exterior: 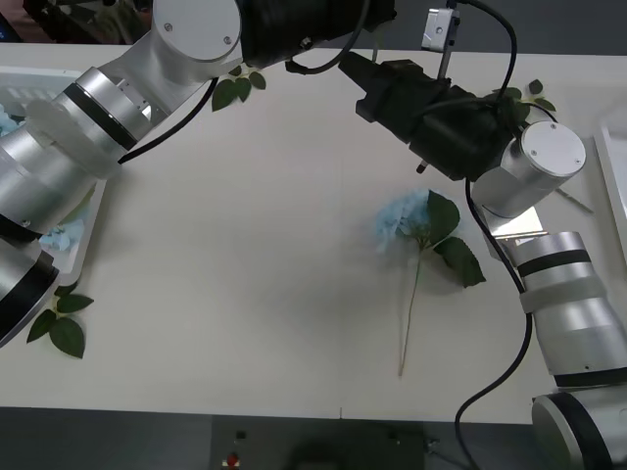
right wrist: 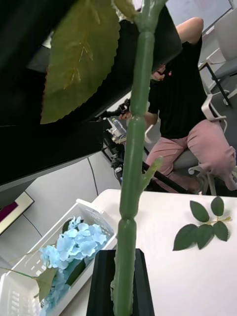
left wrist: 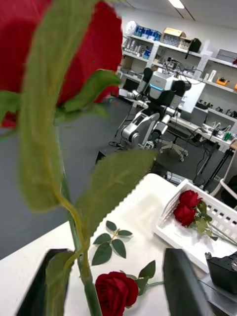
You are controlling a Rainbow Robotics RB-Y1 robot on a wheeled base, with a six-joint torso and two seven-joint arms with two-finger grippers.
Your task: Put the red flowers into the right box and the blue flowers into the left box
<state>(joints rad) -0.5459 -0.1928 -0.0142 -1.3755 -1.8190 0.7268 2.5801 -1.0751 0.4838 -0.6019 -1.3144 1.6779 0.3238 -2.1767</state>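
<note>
A pale table point(exterior: 245, 245) fills the foreground, with a dark grey floor point(left wrist: 94, 133) beyond it, cluttered shelves point(left wrist: 163, 44) at 1 o'clock against a white wall point(left wrist: 212, 29), and a ceiling light point(left wrist: 174, 4) at 12.

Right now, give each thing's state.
Left gripper: open, rose stem between its fingers.
Right gripper: shut on green stem.
Blue flower: lying loose on table.
Left box: holds blue flowers.
Right box: holds two red roses.
</note>
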